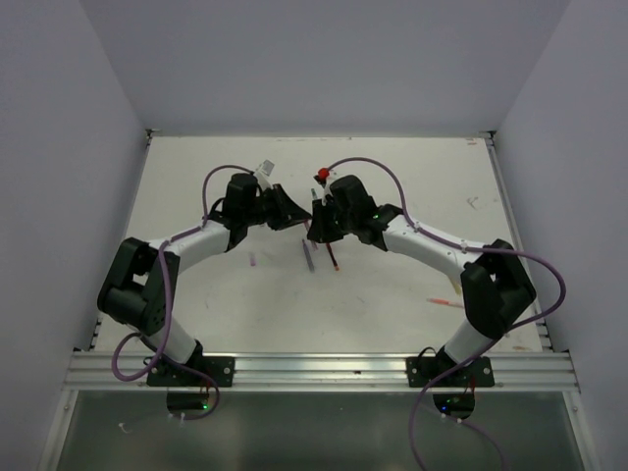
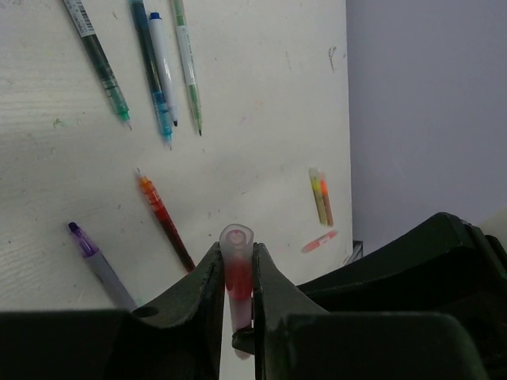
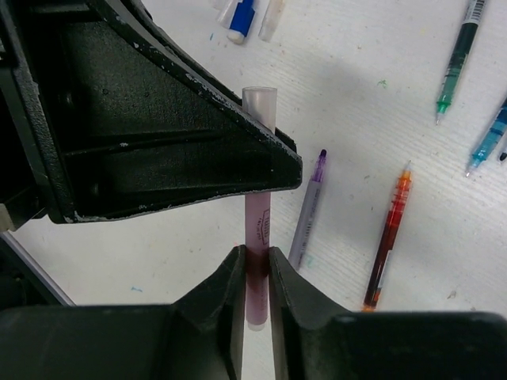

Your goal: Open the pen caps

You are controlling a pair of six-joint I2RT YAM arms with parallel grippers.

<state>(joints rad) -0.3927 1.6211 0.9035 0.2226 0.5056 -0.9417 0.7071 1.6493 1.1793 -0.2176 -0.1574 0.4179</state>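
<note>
Left gripper: your matte black fingers pinch a frosted translucent pen cap, a short rounded tube, pink showing inside. Pink pen, slim smooth cylinder: long axis spans gripper to gripper, held above mid-desk, cap end toward the left edge. Right gripper clamps its barrel. Left arm and right arm: folded, elbows outward, wrists meeting over mid-desk.

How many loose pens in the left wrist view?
9: teal pen, blue pen, white pen, green pen at top; orange-red pen centre; purple pen lower left; yellow, orange and pink pens at right. More may be hidden.
</note>
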